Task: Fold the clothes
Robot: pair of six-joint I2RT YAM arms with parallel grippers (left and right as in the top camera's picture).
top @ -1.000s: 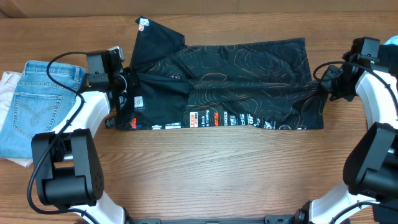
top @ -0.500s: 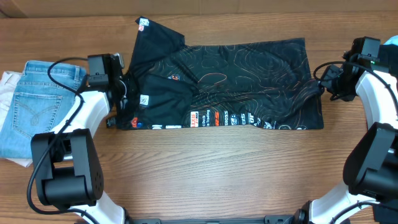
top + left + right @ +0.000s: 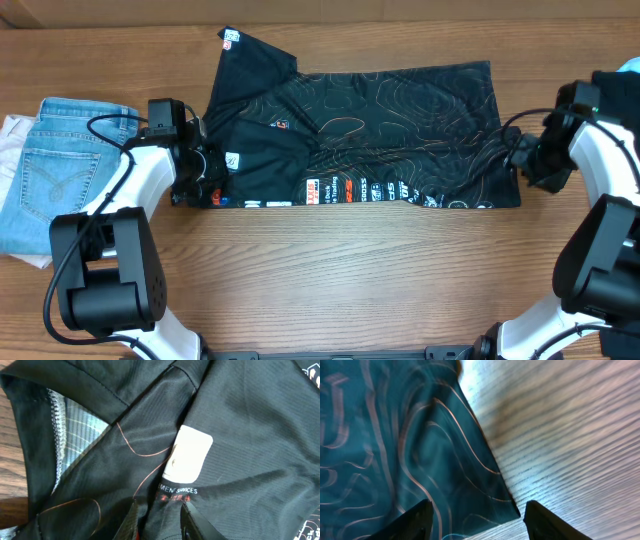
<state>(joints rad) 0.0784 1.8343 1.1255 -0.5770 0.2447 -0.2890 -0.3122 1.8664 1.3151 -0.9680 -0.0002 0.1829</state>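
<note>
The clothes, a black jersey point(image 3: 400, 120) with orange-tan contour lines, lie folded in a wide band across the table, one sleeve sticking out at the back left. My left gripper point(image 3: 208, 172) is over its left end, my right gripper point(image 3: 522, 160) at its right edge. In the left wrist view the left gripper point(image 3: 159, 507) is open a little, with a crease of jersey point(image 3: 250, 435) lying between its fingers below a white label point(image 3: 187, 460). In the right wrist view the right gripper point(image 3: 477, 505) stands partly open over the jersey's point(image 3: 380, 435) near corner.
Light-blue jeans point(image 3: 55, 170) lie folded at the left edge on a white cloth point(image 3: 10, 130). Bare wooden table point(image 3: 350, 280) runs along the front, and bare table point(image 3: 570, 420) also shows right of the jersey.
Both grippers were shut on the jersey's ends and have opened and let go. Both have shifted a little toward the front edge. The fabric has settled flat.
</note>
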